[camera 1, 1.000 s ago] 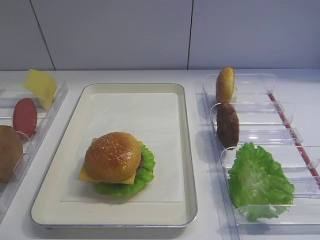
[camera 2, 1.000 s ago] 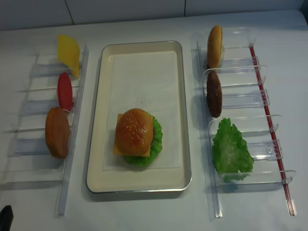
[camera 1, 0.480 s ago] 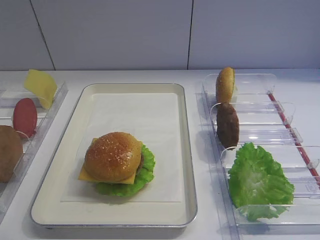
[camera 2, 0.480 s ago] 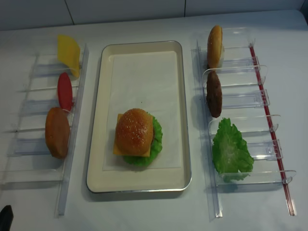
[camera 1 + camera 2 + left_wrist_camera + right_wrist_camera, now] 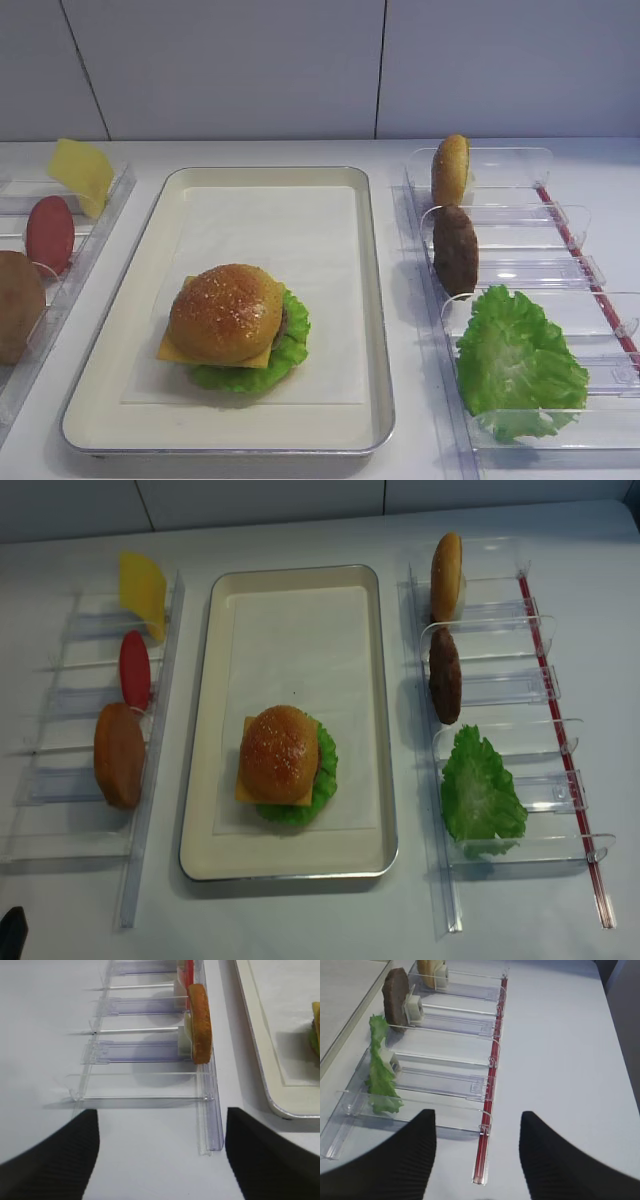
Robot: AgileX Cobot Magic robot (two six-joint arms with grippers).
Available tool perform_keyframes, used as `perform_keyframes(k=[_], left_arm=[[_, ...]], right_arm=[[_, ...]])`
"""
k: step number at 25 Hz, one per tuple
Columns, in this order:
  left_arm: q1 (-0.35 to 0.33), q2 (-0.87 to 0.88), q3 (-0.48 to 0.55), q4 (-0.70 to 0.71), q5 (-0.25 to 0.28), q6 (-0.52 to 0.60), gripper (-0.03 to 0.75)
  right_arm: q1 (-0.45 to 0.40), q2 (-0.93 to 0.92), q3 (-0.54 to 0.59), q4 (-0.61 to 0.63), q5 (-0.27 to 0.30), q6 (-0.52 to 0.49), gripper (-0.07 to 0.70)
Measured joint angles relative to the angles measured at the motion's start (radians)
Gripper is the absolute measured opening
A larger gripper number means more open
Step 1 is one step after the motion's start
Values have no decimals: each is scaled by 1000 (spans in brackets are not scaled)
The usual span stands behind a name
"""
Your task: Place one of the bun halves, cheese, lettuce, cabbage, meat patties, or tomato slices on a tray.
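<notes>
A sesame bun half (image 5: 279, 754) capped the finished stack on the tray (image 5: 372, 720). Beside the tray, the left pincer (image 5: 160, 1152) and right pincer (image 5: 477, 1152) hung apart-jawed and empty above the tabletop (image 5: 300, 920), apparently retired.

Tray (image 5: 372, 720): silvery rim, cream paper liner.
On tray: sesame bun (image 5: 279, 754) glossy golden-brown, pale specks; cheese (image 5: 246, 786) yellow-orange under it; lettuce (image 5: 322, 776) bright green.
Left of tray: cheese slice (image 5: 142, 590) yellow; tomato slice (image 5: 134, 669) red; bun half (image 5: 119, 755) orange-brown; left rack (image 5: 60, 780) clear.
Right of tray: upright bun half (image 5: 446, 576) golden-brown; meat patty (image 5: 444, 676) dark brown; lettuce leaf (image 5: 480, 796) bright green; right rack (image 5: 520, 630) clear with red strip (image 5: 560, 750).
Table (image 5: 590, 550) white. Gripper fingers (image 5: 555, 1160) black, ribbed.
</notes>
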Motion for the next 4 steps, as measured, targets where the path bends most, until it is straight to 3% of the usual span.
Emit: perform_keyframes(k=[4], left_arm=[[0,0,0,0,0,0,509]], right_arm=[[0,0,0,0,0,0,396]])
